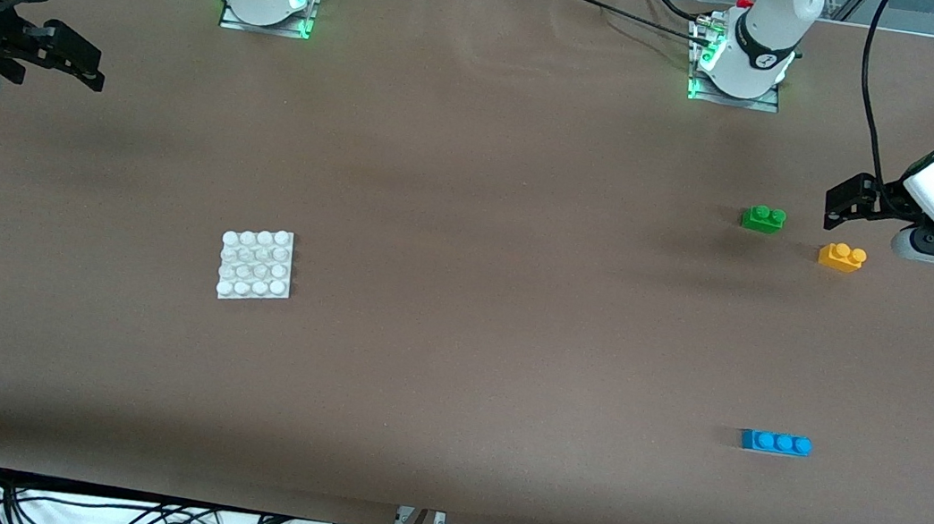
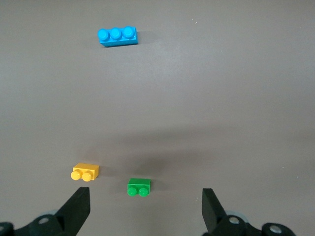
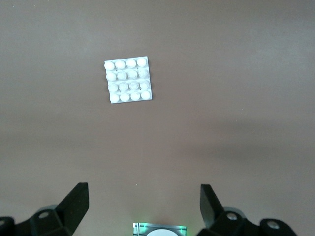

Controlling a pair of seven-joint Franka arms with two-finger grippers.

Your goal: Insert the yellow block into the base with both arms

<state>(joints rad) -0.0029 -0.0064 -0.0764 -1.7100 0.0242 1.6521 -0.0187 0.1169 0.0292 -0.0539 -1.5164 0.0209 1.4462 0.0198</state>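
Observation:
The yellow block [image 1: 841, 256] lies on the brown table at the left arm's end, beside the green two-stud brick [image 1: 763, 218]. The white studded base [image 1: 255, 263] lies flat toward the right arm's end. My left gripper [image 1: 845, 202] hangs open and empty in the air over the table top, high above the yellow block. Its wrist view shows the yellow block [image 2: 85, 172] and the green brick [image 2: 139, 187] ahead of the open left gripper [image 2: 145, 206]. My right gripper [image 1: 83, 58] is open and empty, raised at the other end; its wrist view shows the base [image 3: 128, 79] well ahead of the gripper [image 3: 145, 204].
A blue three-stud brick [image 1: 775, 441] lies nearer the front camera than the yellow block; it also shows in the left wrist view [image 2: 118, 36]. The arm mounts [image 1: 268, 1] [image 1: 737, 72] stand at the table's back edge. Cables hang below the front edge.

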